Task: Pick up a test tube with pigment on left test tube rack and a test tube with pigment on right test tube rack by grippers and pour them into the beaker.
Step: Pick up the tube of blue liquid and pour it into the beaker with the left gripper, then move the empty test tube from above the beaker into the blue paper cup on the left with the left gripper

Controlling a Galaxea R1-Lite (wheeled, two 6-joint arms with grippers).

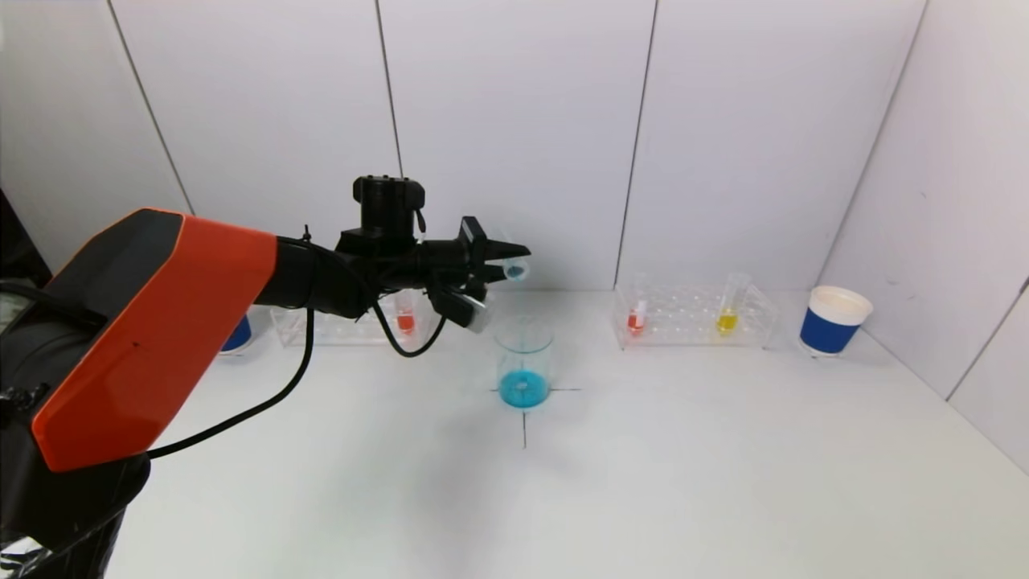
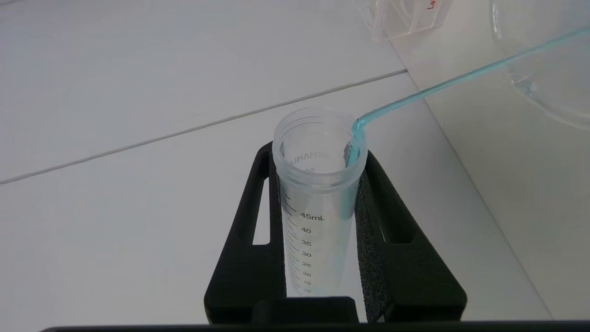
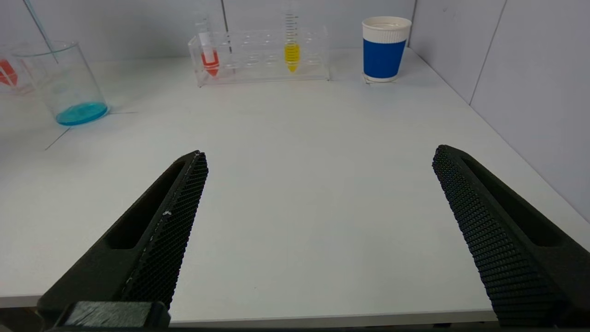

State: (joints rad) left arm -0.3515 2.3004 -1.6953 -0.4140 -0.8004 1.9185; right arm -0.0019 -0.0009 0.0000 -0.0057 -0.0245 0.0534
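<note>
My left gripper [image 1: 514,259] is shut on a clear graduated test tube [image 2: 318,203], tipped on its side above the glass beaker [image 1: 524,362]. A thin blue stream [image 2: 461,78] runs from the tube's mouth down into the beaker, which has blue liquid at its bottom [image 3: 82,113]. The left test tube rack [image 1: 338,326] behind the arm holds a red-filled tube [image 1: 405,315]. The right test tube rack [image 1: 695,316] holds a red tube [image 1: 637,315] and a yellow tube [image 1: 728,312]. My right gripper [image 3: 318,230] stands open near the table's front edge, nothing between its fingers.
A blue-and-white paper cup [image 1: 834,320] stands right of the right rack, near the side wall. Another blue cup [image 1: 237,334] peeks out behind my left arm. A black cross mark [image 1: 524,418] on the table lies under the beaker.
</note>
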